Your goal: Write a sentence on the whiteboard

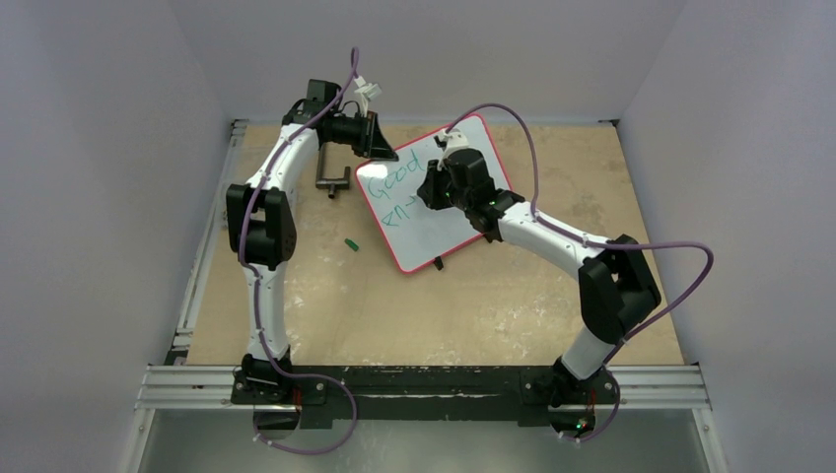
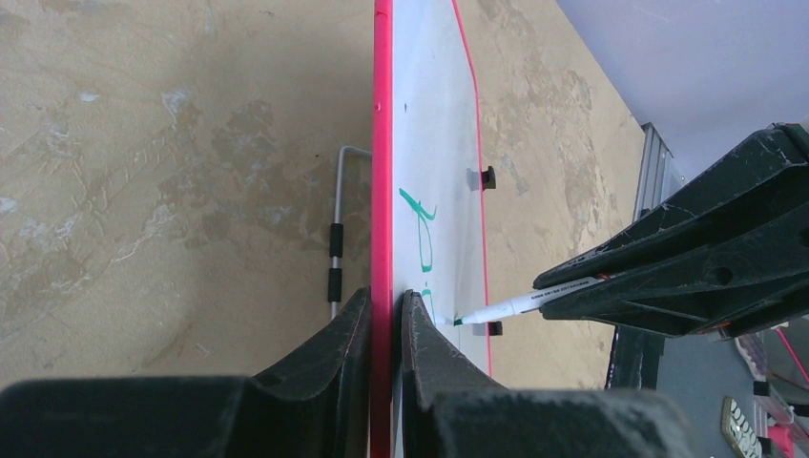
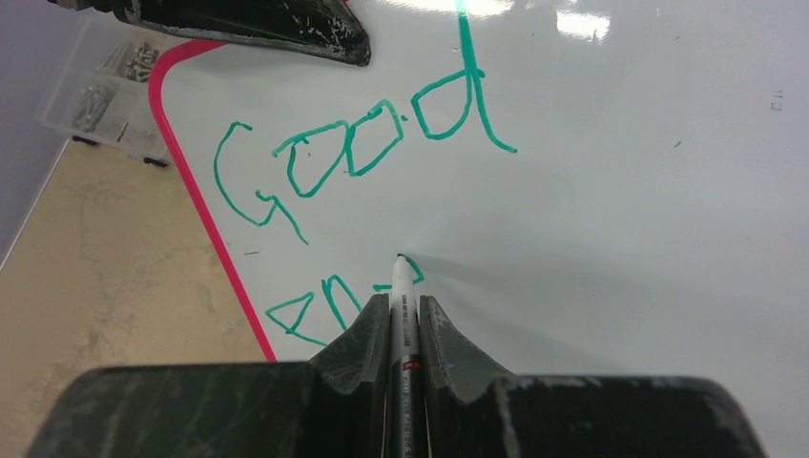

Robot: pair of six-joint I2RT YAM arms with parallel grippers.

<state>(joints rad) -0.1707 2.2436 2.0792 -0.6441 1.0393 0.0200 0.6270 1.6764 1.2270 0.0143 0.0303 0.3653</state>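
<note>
At upper left of the top view, the left hand is clamping the red edge of the whiteboard, which is sitting upper-middle on the table. Right of it, the right hand is gripping a marker, tip touching the board, partway through the second line of the sentence; next, steady rightward strokes seem needed.

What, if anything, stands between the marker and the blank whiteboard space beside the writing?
Nothing visible. The marker in the right end effector touches the whiteboard at the second line of the sentence, bare surface beyond; the left end effector grips only the board's edge.
</note>
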